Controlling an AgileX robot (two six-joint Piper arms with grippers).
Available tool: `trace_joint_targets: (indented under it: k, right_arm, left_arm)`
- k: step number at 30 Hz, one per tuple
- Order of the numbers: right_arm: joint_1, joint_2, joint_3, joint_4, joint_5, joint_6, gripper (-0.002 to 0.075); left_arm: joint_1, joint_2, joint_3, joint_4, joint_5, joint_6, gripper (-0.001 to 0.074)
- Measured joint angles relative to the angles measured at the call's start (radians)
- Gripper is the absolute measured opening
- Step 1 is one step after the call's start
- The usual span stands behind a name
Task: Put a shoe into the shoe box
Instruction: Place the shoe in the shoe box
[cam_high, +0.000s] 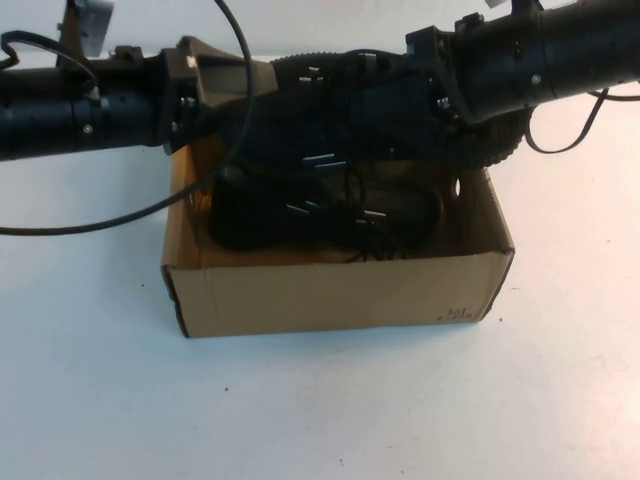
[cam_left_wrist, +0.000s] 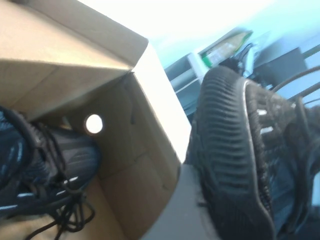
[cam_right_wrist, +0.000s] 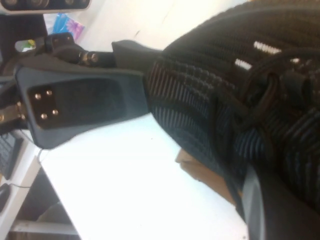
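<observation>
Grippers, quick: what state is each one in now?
Left gripper, at the raised shoe's left end: cannot be told.
Right gripper, at its right end: closed; grip not visible.

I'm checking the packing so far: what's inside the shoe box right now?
One black sneaker lies inside the shoe box, laces loose. A second shoe is held above the far wall between the left gripper and right gripper. The box floor beneath is hidden.

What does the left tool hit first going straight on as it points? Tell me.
Most likely the black sneaker over the shoe box: the left tool sits at its left end, aimed rightward. The right tool is at the opposite end, shut.
</observation>
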Motion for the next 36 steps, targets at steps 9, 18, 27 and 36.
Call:
trace_joint_targets:
  k: [9,18,27,36]
  right_arm:
    - [-0.01,0.007,0.0,0.011,0.025,0.028,0.0007]
    - [-0.01,0.041,0.0,0.038,0.022,0.076,0.0006]
    - [0.04,0.121,0.0,0.036,-0.006,0.095,0.0006]
    - [0.081,0.203,0.0,0.034,-0.032,0.099,0.0006]
  left_arm:
    - [0.163,0.0,-0.002,-0.104,0.101,0.018,0.0559]
    - [0.274,0.0,-0.002,-0.107,0.195,0.021,0.0559]
    - [0.275,0.0,-0.002,-0.107,0.209,0.021,0.0559]
    - [0.275,0.0,-0.002,-0.107,0.209,0.019,0.0559]
